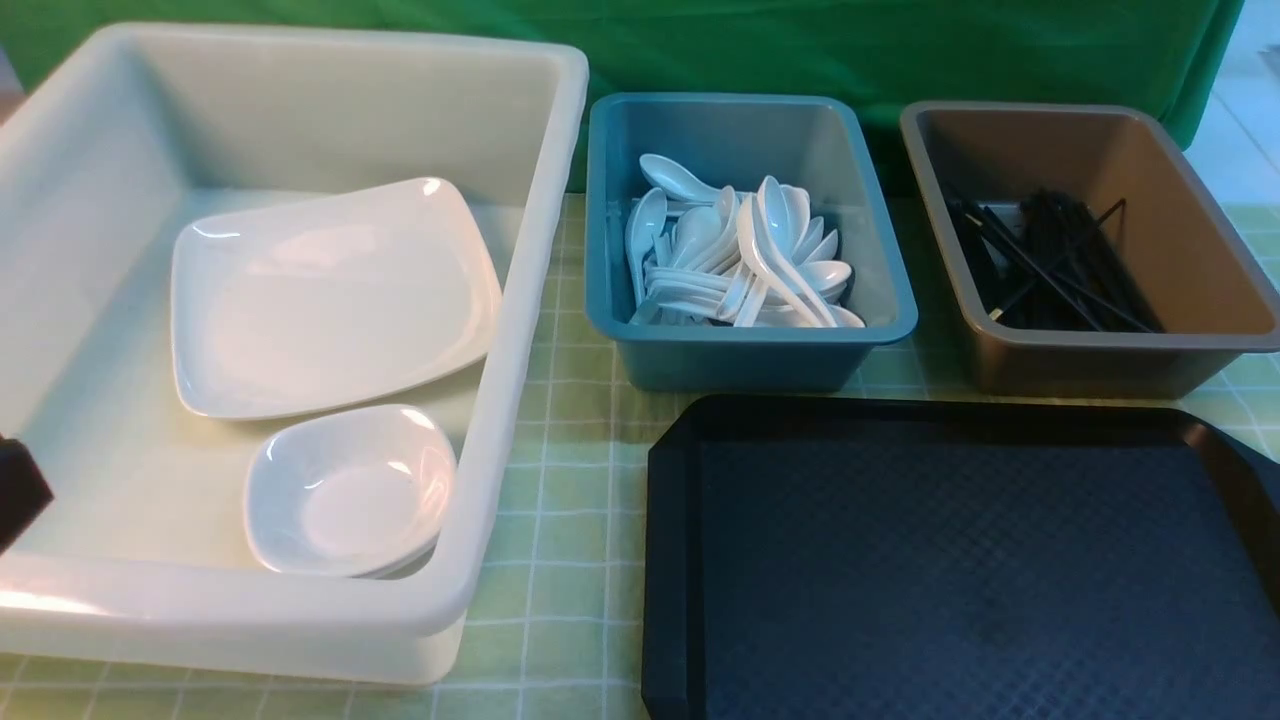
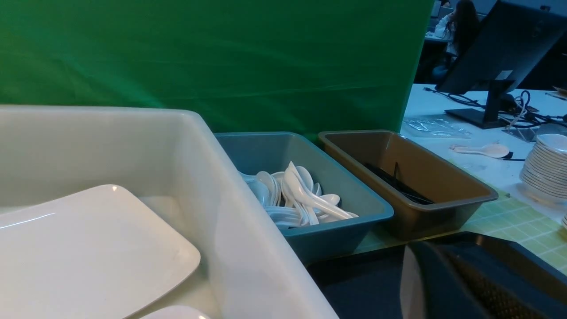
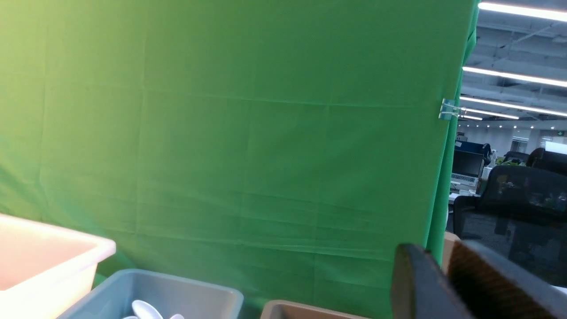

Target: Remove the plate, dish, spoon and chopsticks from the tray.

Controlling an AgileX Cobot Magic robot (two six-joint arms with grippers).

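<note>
The black tray (image 1: 950,560) lies at the front right with nothing on it. The large white plate (image 1: 330,295) and a small white dish (image 1: 350,490) rest inside the big white tub (image 1: 520,300); the plate leans on the tub's floor behind the dish. Several white spoons (image 1: 740,255) are heaped in the blue tub (image 1: 750,360). Black chopsticks (image 1: 1050,265) lie in the brown tub (image 1: 1100,360). My left gripper (image 2: 425,248) is shut and empty, hanging off the white tub's near-left side. My right gripper (image 3: 436,254) is raised toward the green cloth, slightly open with nothing between its fingers.
A green cloth (image 1: 800,50) hangs behind the tubs, and a green checked cloth (image 1: 560,520) covers the table. A black part of my left arm (image 1: 20,490) shows at the white tub's near-left edge. Off to the right stand a stack of white dishes (image 2: 547,166) and a monitor (image 2: 500,48).
</note>
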